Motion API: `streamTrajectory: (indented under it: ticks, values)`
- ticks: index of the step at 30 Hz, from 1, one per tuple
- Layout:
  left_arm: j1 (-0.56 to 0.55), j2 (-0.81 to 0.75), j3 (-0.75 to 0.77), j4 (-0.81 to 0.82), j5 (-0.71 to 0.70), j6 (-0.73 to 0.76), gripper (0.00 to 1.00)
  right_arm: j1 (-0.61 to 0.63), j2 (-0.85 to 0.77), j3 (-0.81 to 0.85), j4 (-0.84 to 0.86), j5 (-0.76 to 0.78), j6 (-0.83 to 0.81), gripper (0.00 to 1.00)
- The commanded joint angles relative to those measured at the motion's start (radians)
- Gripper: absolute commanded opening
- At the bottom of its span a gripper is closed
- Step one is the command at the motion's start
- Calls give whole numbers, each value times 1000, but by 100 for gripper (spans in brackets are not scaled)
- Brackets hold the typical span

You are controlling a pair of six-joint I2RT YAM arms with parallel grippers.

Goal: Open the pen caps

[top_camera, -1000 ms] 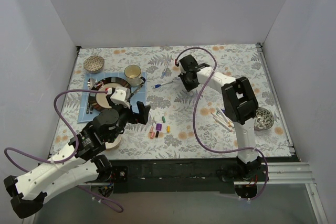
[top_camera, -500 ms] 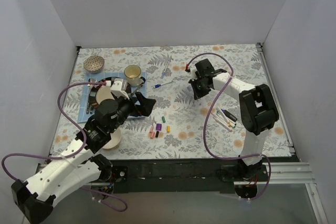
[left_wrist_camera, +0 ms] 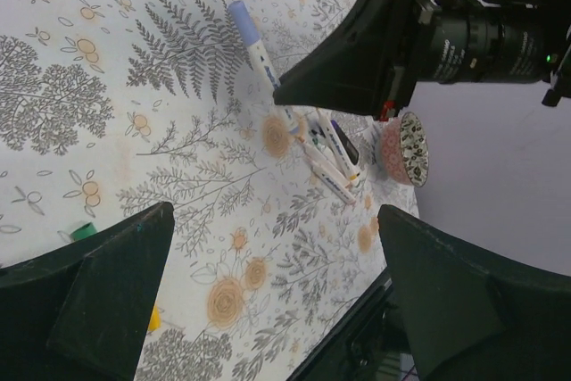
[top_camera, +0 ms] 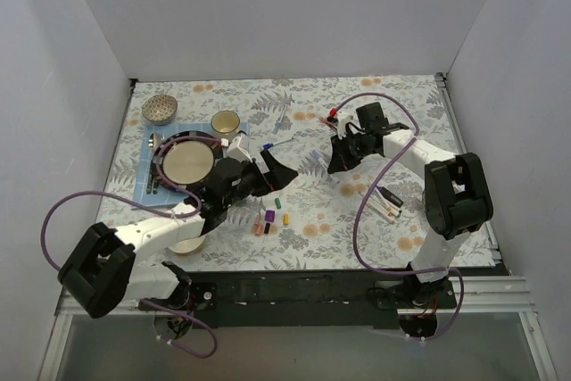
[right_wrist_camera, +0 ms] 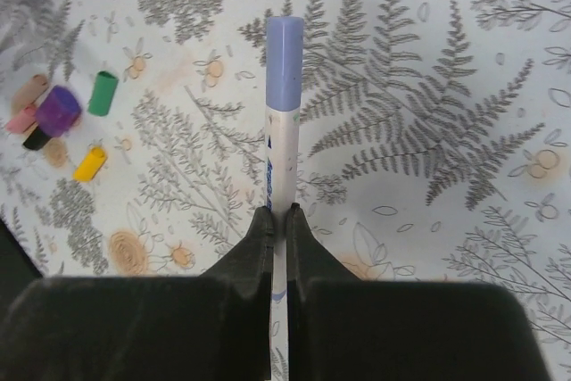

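Note:
My right gripper (right_wrist_camera: 279,211) is shut on the white barrel of a pen (right_wrist_camera: 284,153) with a lavender-blue cap (right_wrist_camera: 285,37) on its far end, held just above the floral cloth. In the top view this gripper (top_camera: 335,160) sits right of centre, the pen (top_camera: 319,159) pointing left. My left gripper (top_camera: 278,169) is open and empty, a short way left of that cap. In its wrist view (left_wrist_camera: 275,216) the capped pen (left_wrist_camera: 254,42) lies ahead. Loose caps lie nearby: green (right_wrist_camera: 103,93), purple (right_wrist_camera: 59,111), pink (right_wrist_camera: 20,120), black (right_wrist_camera: 36,138), yellow (right_wrist_camera: 90,163).
Several more pens (top_camera: 389,203) lie in a pile at the right, next to a patterned bowl (left_wrist_camera: 406,144). At the left are a plate (top_camera: 187,162) on a blue mat, a cup (top_camera: 226,122) and a patterned bowl (top_camera: 159,109). A fork (top_camera: 284,115) lies at the back.
My right gripper has moved right and nearer with the pen in it. My left gripper has swung right across the cloth towards the pen's capped end.

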Motion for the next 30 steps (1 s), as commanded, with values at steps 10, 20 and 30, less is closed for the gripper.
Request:
streamTrajectory:
  ticks: [10,20,30]
  values:
    - [17,341,126,365,20,-136,92,-56,-65,-51,-7,-461,-128,1]
    - [16,473,190,469,20,-150,74,-54,-50,-45,-31,-542,-146,1]
    - [-21,499,244,437,-8,-121,64,-54,-49,-43,-33,-536,-141,1]
